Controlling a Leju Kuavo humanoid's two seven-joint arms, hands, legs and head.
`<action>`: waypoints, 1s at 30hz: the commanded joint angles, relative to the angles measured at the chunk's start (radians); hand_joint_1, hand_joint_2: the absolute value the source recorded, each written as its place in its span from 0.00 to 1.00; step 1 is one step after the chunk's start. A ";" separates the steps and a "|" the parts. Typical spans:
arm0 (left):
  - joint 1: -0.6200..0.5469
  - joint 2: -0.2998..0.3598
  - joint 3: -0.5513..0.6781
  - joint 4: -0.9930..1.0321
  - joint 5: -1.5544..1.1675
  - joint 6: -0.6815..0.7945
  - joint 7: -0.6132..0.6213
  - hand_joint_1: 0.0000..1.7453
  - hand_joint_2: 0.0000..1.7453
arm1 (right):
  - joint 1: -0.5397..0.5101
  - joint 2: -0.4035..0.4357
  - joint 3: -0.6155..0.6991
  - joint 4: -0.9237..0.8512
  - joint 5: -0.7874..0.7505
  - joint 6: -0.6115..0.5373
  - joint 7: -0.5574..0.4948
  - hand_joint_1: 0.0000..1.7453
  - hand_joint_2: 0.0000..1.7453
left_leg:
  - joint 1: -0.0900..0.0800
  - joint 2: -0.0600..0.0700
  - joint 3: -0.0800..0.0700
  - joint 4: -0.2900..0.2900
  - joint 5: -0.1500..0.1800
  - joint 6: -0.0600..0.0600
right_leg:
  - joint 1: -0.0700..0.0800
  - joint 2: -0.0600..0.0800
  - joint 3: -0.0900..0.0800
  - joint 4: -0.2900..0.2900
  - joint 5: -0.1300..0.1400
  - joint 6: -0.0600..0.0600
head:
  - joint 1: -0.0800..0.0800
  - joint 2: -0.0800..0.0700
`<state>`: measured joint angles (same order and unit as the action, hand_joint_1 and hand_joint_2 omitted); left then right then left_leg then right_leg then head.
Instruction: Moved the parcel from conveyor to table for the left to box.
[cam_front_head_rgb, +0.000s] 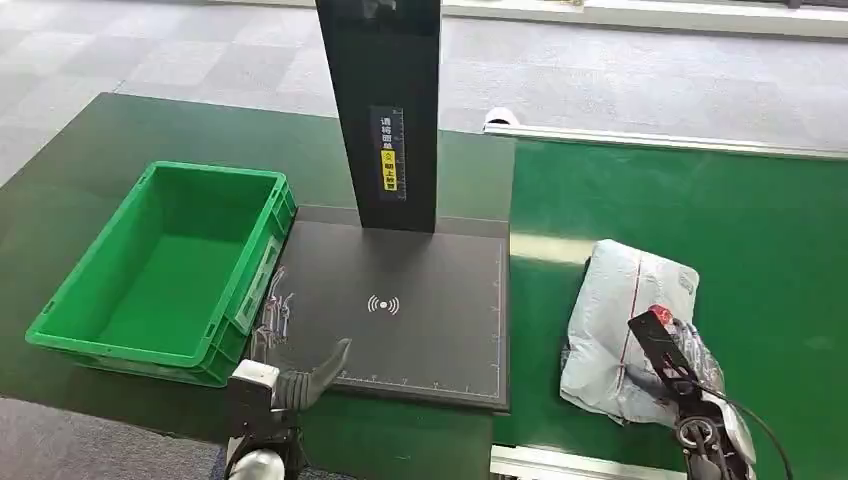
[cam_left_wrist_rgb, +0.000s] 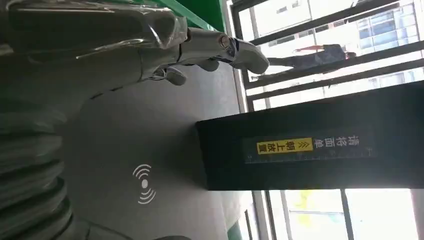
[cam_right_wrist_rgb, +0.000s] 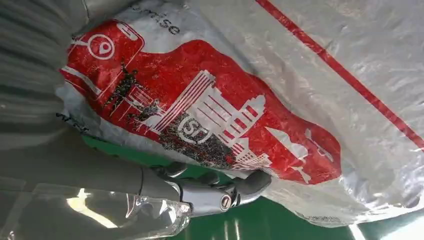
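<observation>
Green belt runs under the parcel (cam_front_head_rgb: 620, 320), a crumpled grey plastic mailer lying on the conveyor (cam_front_head_rgb: 760, 230) to the right of the black scanner pad (cam_front_head_rgb: 420, 310). From the head view, the right hand (cam_front_head_rgb: 668, 372) sits against the parcel's near edge, mostly hidden under the wrist camera; whether it grips is hard to tell. The left hand (cam_front_head_rgb: 300, 380) rests at the pad's near left corner, fingers spread, holding nothing, beside the green crate (cam_front_head_rgb: 255, 260).

At the left wrist, the left hand (cam_left_wrist_rgb: 200, 50) hovers with fingers loosely extended over the pad (cam_left_wrist_rgb: 150, 150).

At the right wrist, a finger (cam_right_wrist_rgb: 240, 187) touches the parcel's (cam_right_wrist_rgb: 300, 75) underside edge, near its red print.
</observation>
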<state>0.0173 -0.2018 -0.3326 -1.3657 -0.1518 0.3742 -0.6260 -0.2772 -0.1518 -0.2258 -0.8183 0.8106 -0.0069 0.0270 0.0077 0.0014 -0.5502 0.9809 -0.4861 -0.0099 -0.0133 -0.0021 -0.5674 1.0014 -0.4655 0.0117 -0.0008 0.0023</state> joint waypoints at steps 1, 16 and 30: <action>-0.022 0.015 0.005 0.061 -0.001 0.000 0.012 0.00 1.00 | -0.051 -0.010 0.019 0.133 0.008 0.031 0.022 0.00 1.00 | 0.000 0.001 0.002 -0.001 0.000 0.000 | 0.000 0.001 0.001 -0.001 0.000 -0.001 | 0.000 0.000; 0.003 0.013 0.033 0.032 -0.001 0.020 0.025 0.00 1.00 | -0.109 0.047 0.002 0.061 -0.012 -0.033 0.015 1.00 1.00 | 0.000 0.002 0.001 -0.001 0.000 0.000 | 0.000 0.002 0.001 -0.001 0.000 -0.001 | 0.000 0.000; 0.042 0.001 0.060 -0.013 0.012 0.044 -0.004 0.00 1.00 | 0.019 0.148 -0.034 -0.380 -0.123 -0.269 -0.224 1.00 1.00 | 0.000 0.002 0.001 -0.001 0.000 0.000 | 0.000 0.002 0.000 -0.001 0.000 -0.001 | 0.000 0.000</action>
<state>0.0392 -0.2022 -0.3025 -1.3691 -0.1545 0.3990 -0.6073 -0.3365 -0.0973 -0.2190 -0.8775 0.7538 -0.1271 -0.0542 0.0078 0.0012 -0.5507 0.9807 -0.4860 -0.0098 -0.0132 -0.0025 -0.5674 1.0016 -0.4656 0.0116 -0.0011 0.0023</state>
